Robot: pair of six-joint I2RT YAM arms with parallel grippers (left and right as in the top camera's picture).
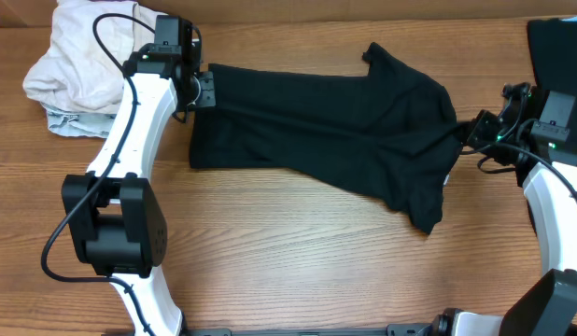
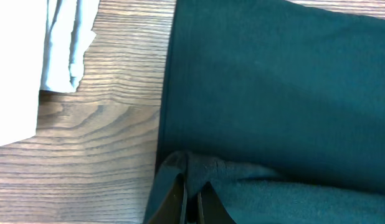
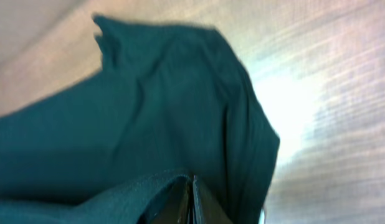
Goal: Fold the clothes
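A black T-shirt [image 1: 326, 126] lies stretched across the middle of the wooden table, folded lengthwise, with a sleeve sticking up at the back. My left gripper [image 1: 203, 89] is shut on the T-shirt's left edge; in the left wrist view the fingers [image 2: 191, 199] pinch a fold of the dark cloth [image 2: 273, 93]. My right gripper [image 1: 464, 131] is shut on the T-shirt's right end; in the right wrist view the closed fingers [image 3: 191, 202] hold a fold of the cloth [image 3: 149, 112]. The cloth runs taut between both grippers.
A crumpled white and pale garment pile [image 1: 78, 65] lies at the back left, also in the left wrist view [image 2: 30, 56]. More black fabric [image 1: 555, 47] lies at the back right corner. Bare wood [image 1: 298, 261] spans the front.
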